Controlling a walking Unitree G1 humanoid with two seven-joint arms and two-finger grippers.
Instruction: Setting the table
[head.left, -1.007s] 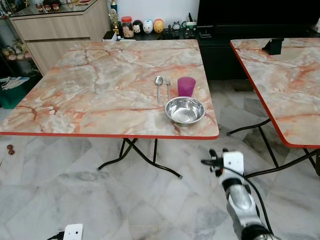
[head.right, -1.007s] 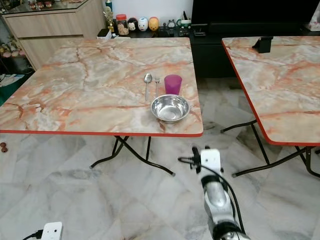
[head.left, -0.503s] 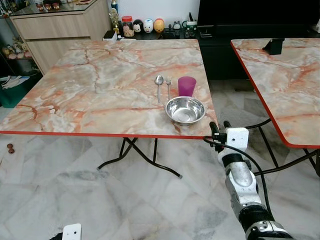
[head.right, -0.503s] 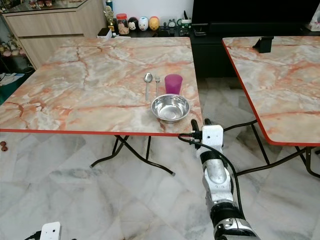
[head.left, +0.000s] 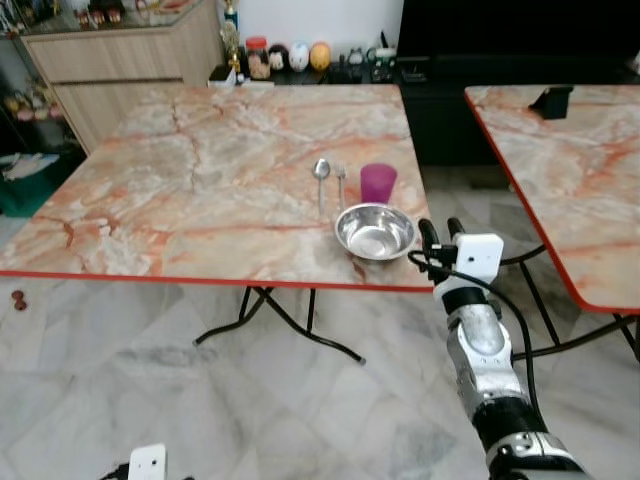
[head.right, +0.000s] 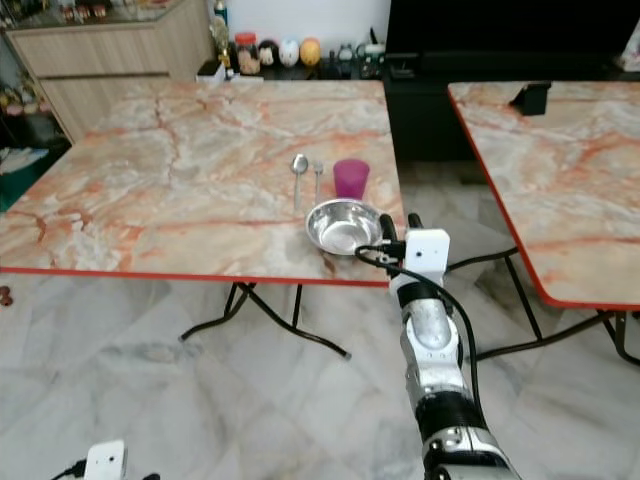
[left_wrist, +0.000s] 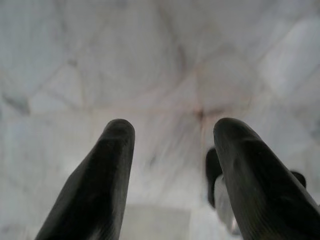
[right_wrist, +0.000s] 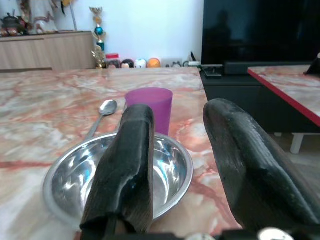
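- A marble-patterned table with a red rim stands on black folding legs over a pale marble floor.
- A second table of the same pattern stands well apart from it, on the robot's right, with a small black object near its far edge.
- A wooden cabinet stands behind the first table's far left corner, and a row of small figurines sits on a low dark unit beyond the far edge.
- The right arm reaches up from below toward the table's near right corner.
- A steel bowl sits empty close to the near right corner, just inside the right edge.
- The right gripper hovers just off the right edge beside the bowl, not touching it; its two black fingers are spread apart with nothing between them.
- A purple cup stands upright just behind the bowl.
- A spoon and a fork lie side by side to the left of the cup, handles toward the near edge.
- The left gripper hangs idle over the floor, fingers parted and empty.
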